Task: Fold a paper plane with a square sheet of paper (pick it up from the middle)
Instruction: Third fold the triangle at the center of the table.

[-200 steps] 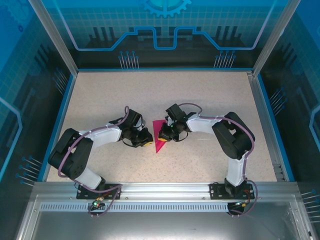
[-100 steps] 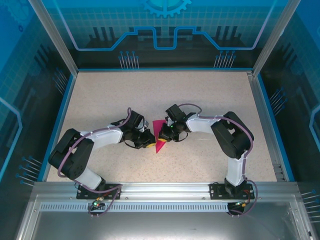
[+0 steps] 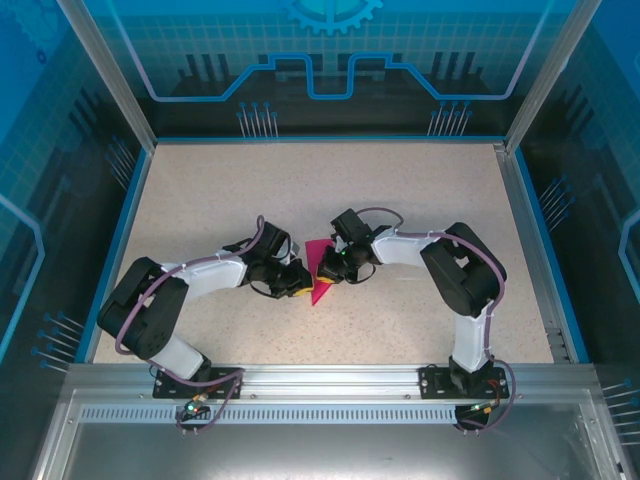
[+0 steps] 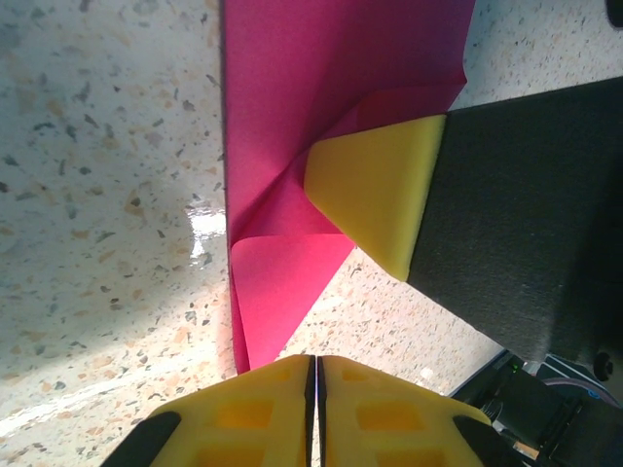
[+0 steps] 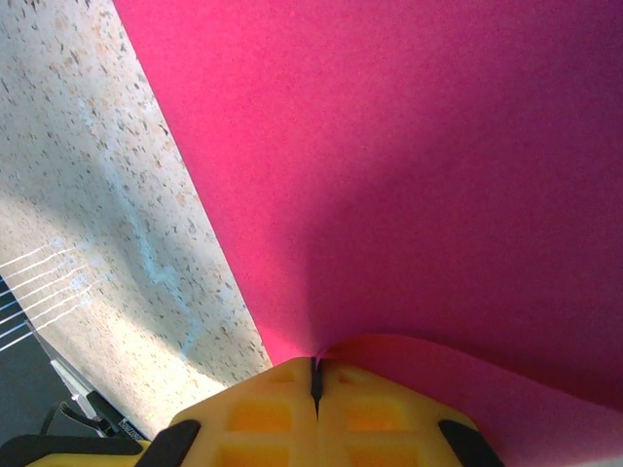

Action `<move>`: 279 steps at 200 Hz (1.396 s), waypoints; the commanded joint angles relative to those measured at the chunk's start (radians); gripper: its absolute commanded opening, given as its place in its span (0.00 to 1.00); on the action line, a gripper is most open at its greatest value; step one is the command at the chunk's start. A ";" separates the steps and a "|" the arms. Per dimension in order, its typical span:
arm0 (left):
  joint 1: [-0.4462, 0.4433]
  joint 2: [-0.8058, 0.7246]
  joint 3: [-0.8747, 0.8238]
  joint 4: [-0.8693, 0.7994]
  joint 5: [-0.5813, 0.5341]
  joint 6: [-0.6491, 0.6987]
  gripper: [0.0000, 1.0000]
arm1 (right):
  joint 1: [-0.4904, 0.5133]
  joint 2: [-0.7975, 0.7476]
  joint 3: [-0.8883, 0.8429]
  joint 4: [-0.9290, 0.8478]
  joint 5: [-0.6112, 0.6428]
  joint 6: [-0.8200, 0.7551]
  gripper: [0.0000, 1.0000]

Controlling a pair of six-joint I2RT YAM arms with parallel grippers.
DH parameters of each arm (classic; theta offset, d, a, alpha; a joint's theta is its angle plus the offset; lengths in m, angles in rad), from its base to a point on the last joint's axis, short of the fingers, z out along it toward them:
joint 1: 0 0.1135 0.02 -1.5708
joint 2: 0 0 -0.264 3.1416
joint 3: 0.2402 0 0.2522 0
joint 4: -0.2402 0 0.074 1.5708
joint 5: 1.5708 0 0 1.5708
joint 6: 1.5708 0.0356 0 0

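The magenta-pink sheet of paper [image 3: 319,292] lies folded into a narrow pointed shape on the table, between my two grippers. My right gripper [image 3: 328,270] is shut at the sheet's right side. In the right wrist view the paper [image 5: 389,146] puckers into the closed tips [image 5: 313,368], and a flap curls up beside them. In the left wrist view its yellow fingertip [image 4: 375,185] meets the raised fold of the paper [image 4: 311,88]. My left gripper [image 4: 318,365] is slightly open just beside the sheet's lower point, with nothing seen between its pads. From above, it [image 3: 300,283] sits at the paper's left edge.
The speckled beige table [image 3: 300,190] stretches free behind and to both sides of the arms. Blue-lit walls and metal frame posts [image 3: 110,75] enclose it. A metal rail [image 3: 320,375] carrying both arm bases runs along the near edge.
My left gripper has slid right, up to the lower point of the paper. The right gripper and the paper have hardly moved.
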 commanded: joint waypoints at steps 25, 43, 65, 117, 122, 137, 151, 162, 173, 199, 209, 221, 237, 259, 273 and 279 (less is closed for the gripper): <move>-0.014 0.024 -0.004 0.015 0.020 -0.009 0.12 | 0.006 0.027 0.009 0.009 0.005 0.009 0.02; -0.014 0.027 -0.004 0.014 0.016 -0.009 0.12 | 0.007 0.028 0.009 0.003 0.005 0.003 0.02; -0.014 0.031 -0.002 0.012 0.007 -0.009 0.12 | 0.007 0.030 0.010 -0.007 0.000 -0.007 0.02; -0.015 0.029 0.000 0.000 -0.028 -0.016 0.12 | 0.006 0.029 0.012 -0.032 -0.005 -0.031 0.10; -0.015 0.025 0.000 -0.003 -0.036 -0.018 0.12 | 0.006 0.032 0.014 -0.032 -0.005 -0.032 0.12; -0.015 0.010 0.001 -0.016 -0.065 -0.026 0.12 | 0.006 0.033 0.014 -0.036 -0.006 -0.034 0.16; -0.014 -0.008 0.002 -0.037 -0.099 -0.031 0.12 | 0.006 0.034 0.013 -0.037 -0.004 -0.036 0.20; -0.014 -0.022 0.005 -0.056 -0.125 -0.032 0.12 | 0.006 0.035 0.012 -0.038 -0.003 -0.038 0.23; -0.013 -0.034 0.007 -0.072 -0.145 -0.033 0.12 | 0.006 0.036 0.011 -0.038 -0.003 -0.037 0.25; -0.013 -0.049 0.006 -0.090 -0.172 -0.037 0.12 | 0.006 0.039 0.009 -0.038 -0.002 -0.040 0.33; -0.013 -0.049 0.004 -0.091 -0.173 -0.040 0.12 | 0.006 0.039 0.009 -0.037 -0.001 -0.040 0.36; -0.013 -0.047 0.004 -0.090 -0.173 -0.039 0.12 | 0.006 0.040 0.007 -0.034 -0.002 -0.041 0.40; -0.013 -0.046 0.005 -0.088 -0.175 -0.043 0.12 | 0.006 0.037 0.003 -0.032 0.001 -0.040 0.43; -0.012 -0.039 0.008 -0.083 -0.173 -0.044 0.12 | 0.006 0.036 -0.004 -0.029 0.003 -0.040 0.43; -0.011 -0.032 0.014 -0.079 -0.170 -0.043 0.12 | 0.006 0.034 -0.009 -0.027 0.005 -0.041 0.42; -0.011 -0.028 0.015 -0.077 -0.170 -0.044 0.12 | 0.006 0.033 -0.010 -0.027 0.009 -0.040 0.40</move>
